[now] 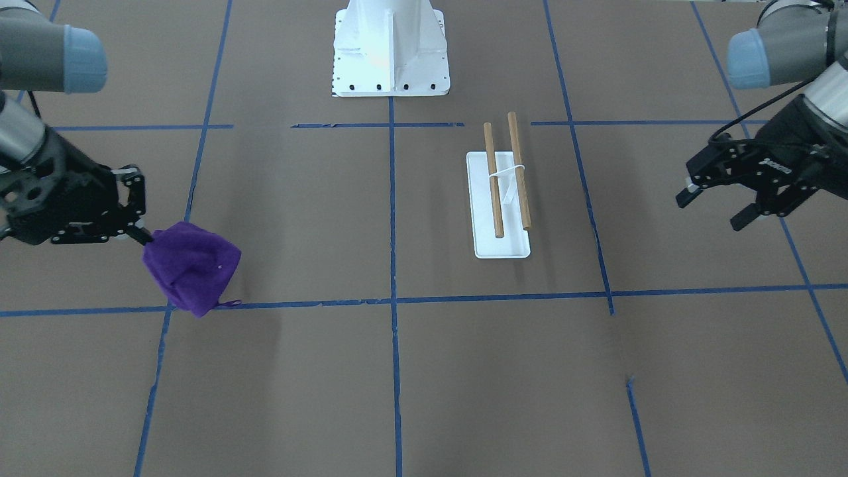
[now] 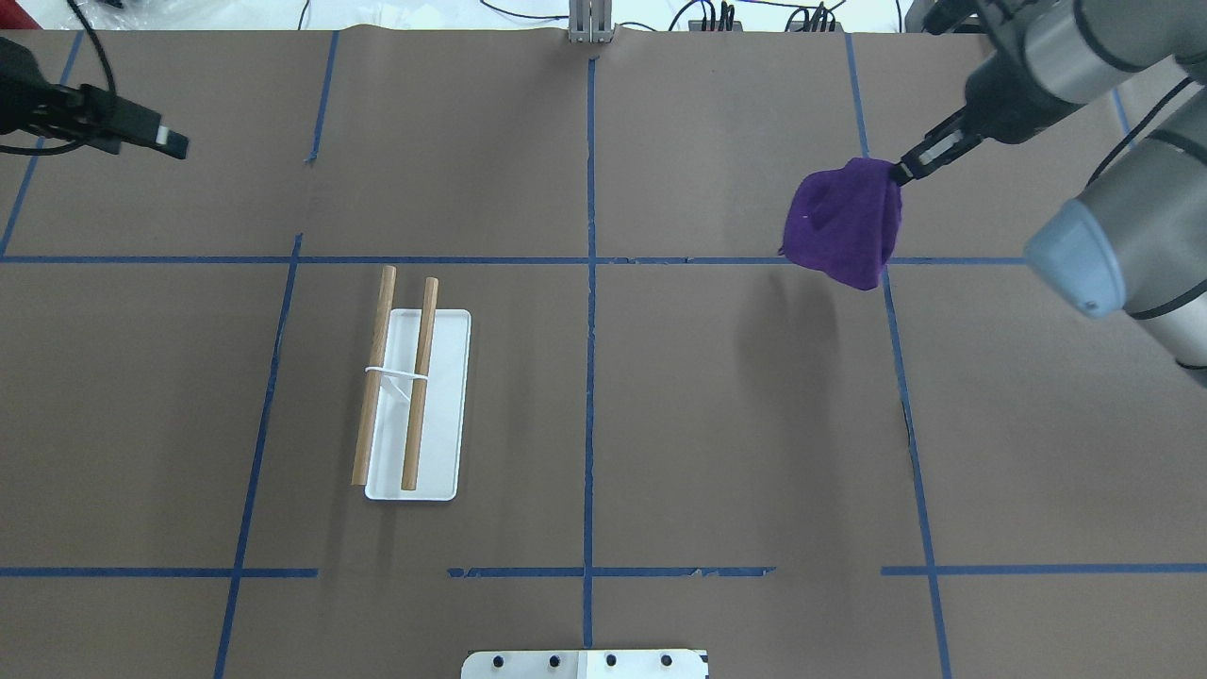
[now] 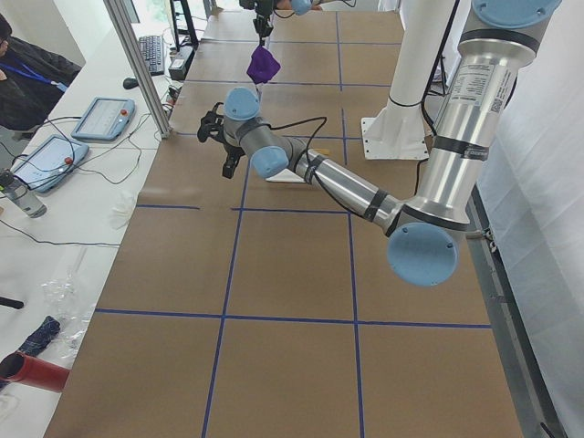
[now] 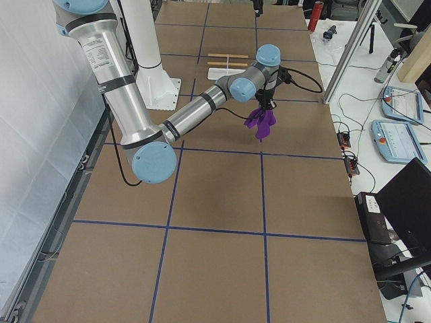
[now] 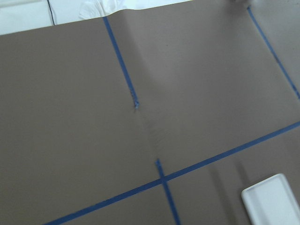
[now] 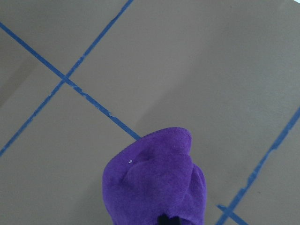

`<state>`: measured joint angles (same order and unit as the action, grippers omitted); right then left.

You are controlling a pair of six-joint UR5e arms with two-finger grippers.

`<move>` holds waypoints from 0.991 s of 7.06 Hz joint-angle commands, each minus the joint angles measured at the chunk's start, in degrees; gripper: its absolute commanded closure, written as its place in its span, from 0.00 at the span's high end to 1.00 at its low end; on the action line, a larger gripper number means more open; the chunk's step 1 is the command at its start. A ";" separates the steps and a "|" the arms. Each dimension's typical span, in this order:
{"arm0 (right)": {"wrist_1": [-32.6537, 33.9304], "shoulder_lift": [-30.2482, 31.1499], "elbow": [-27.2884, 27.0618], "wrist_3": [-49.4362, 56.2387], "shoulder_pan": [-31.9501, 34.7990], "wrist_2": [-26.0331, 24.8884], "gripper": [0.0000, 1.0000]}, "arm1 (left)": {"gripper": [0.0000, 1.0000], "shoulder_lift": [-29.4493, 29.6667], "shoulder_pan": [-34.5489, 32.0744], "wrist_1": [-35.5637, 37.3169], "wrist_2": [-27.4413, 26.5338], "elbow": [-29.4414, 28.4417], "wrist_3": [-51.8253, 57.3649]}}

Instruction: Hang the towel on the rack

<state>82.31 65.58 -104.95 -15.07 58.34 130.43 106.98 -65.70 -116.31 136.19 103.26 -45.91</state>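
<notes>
The purple towel (image 1: 192,268) hangs bunched from my right gripper (image 1: 147,238), which is shut on its top edge and holds it above the table. It also shows in the overhead view (image 2: 844,222), the right wrist view (image 6: 157,183) and the exterior right view (image 4: 261,121). Its thin loop dangles at the bottom. The rack (image 1: 507,175), two wooden dowels over a white base plate (image 1: 501,248), stands empty well apart from the towel, also in the overhead view (image 2: 391,377). My left gripper (image 1: 714,207) is open and empty, beyond the rack on its far side from the towel.
The white bolted robot pedestal (image 1: 391,50) stands behind the rack. Blue tape lines (image 1: 394,301) grid the brown table. A corner of the base plate (image 5: 274,201) shows in the left wrist view. Side benches hold tablets (image 3: 100,117) and cables.
</notes>
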 commanded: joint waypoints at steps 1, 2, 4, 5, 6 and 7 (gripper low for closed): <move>0.04 -5.69 -1.66 -1.19 -9.25 -9.98 0.00 | 1.00 8.99 9.06 -0.06 -1.18 -0.51 -26.20; 0.04 -7.64 -2.01 1.16 -11.91 -14.81 0.00 | 1.00 13.12 12.76 -0.06 -5.10 -1.47 -38.60; 0.13 -8.10 -5.25 5.65 -18.23 -24.39 0.00 | 1.00 17.37 17.43 -0.06 -9.35 -4.19 -51.43; 0.39 -9.06 -6.66 6.02 -21.13 -27.57 0.00 | 1.00 20.00 18.93 -0.06 -10.49 -6.99 -56.61; 0.57 -9.59 -7.19 5.94 -22.99 -29.95 0.00 | 1.00 21.94 21.04 -0.06 -12.77 -9.19 -60.40; 0.57 -10.03 -7.20 5.93 -25.01 -32.93 0.00 | 0.99 23.61 22.36 0.03 -14.09 -10.78 -63.66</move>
<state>82.80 56.16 -111.76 -9.27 35.86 101.01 128.40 -45.22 -116.34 123.96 94.68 -105.18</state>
